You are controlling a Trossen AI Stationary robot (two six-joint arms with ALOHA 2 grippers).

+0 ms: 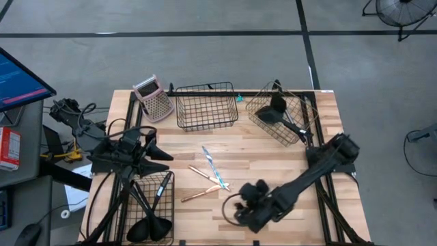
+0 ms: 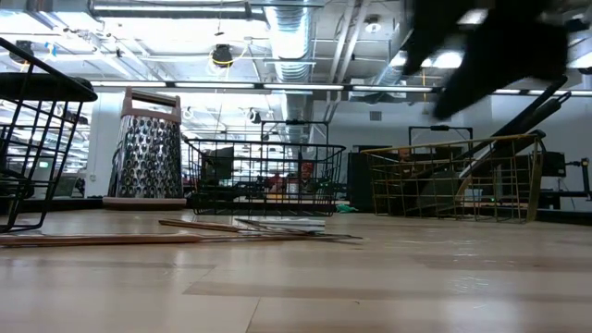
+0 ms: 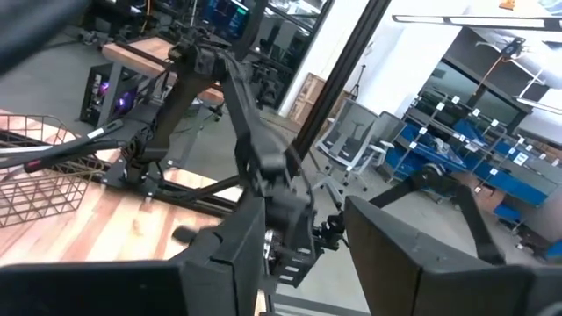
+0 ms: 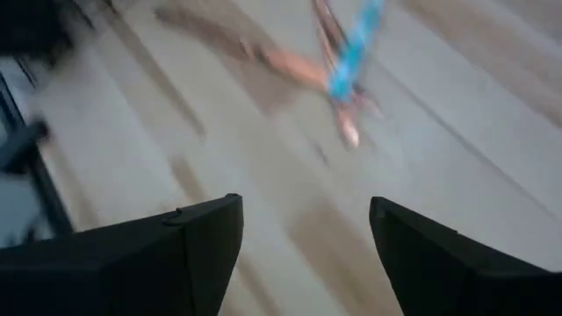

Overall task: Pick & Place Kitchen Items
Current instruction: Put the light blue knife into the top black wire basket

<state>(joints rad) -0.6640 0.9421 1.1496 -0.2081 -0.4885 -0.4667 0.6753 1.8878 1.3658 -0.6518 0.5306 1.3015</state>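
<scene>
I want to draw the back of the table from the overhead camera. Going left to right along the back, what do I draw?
Box grater → black wire basket → copper wire basket with a black utensil lying in it.

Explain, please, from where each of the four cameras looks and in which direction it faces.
High view: above, straight down on the table; both arms show.
Low view: table height, level toward the grater; a blurred arm hangs above.
Left wrist view: on the left arm, looking across at the other arm; left gripper open.
Right wrist view: on the right arm, looking down; right gripper open.
Shared: the silver-teal piece.
</scene>
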